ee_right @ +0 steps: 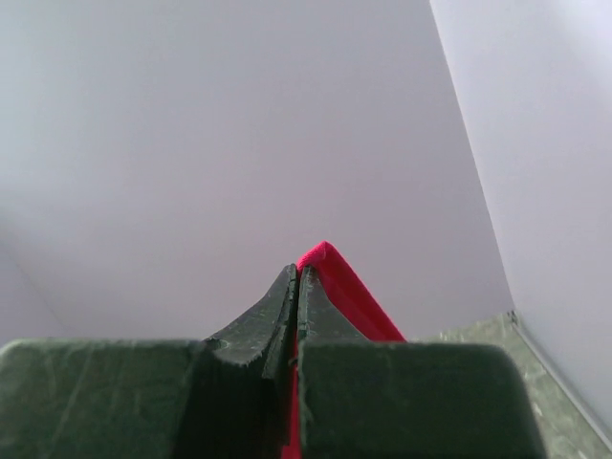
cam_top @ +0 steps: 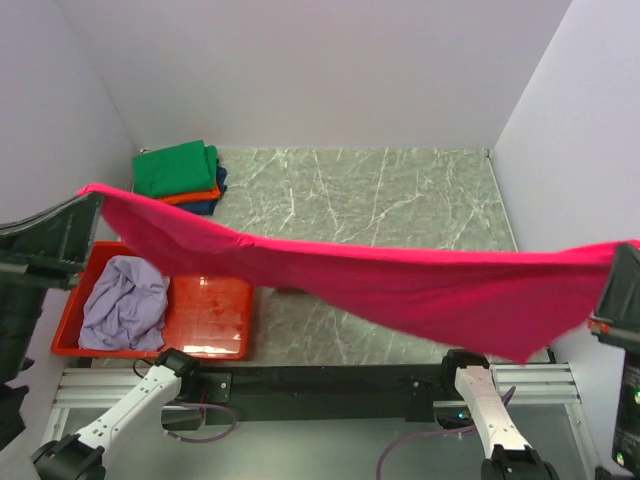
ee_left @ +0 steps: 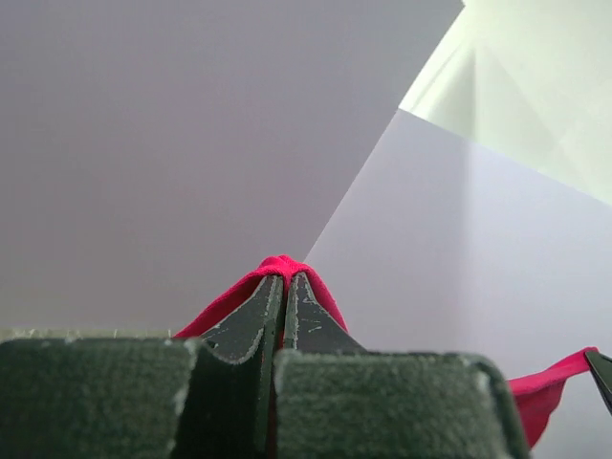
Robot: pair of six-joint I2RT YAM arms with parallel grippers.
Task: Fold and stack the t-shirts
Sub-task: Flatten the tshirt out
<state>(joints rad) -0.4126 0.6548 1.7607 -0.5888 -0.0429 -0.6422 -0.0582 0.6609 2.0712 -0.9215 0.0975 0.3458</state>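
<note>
A crimson-pink t-shirt (cam_top: 400, 285) hangs stretched in the air across the whole width of the table, sagging toward the front right. My left gripper (cam_top: 95, 195) is shut on its left end (ee_left: 279, 266), high at the left edge. My right gripper (cam_top: 630, 248) is shut on its right end (ee_right: 325, 256), high at the right edge. Folded green (cam_top: 175, 168), orange (cam_top: 190, 195) and dark blue (cam_top: 205, 207) t-shirts lie stacked at the back left. A pale lavender t-shirt (cam_top: 125, 300) lies crumpled in the red tray (cam_top: 210, 315).
The marble tabletop (cam_top: 380, 195) lies under the stretched shirt. Pale walls (cam_top: 330, 70) close in the back and both sides. The red tray sits at the front left, beside the arm bases (cam_top: 330, 385).
</note>
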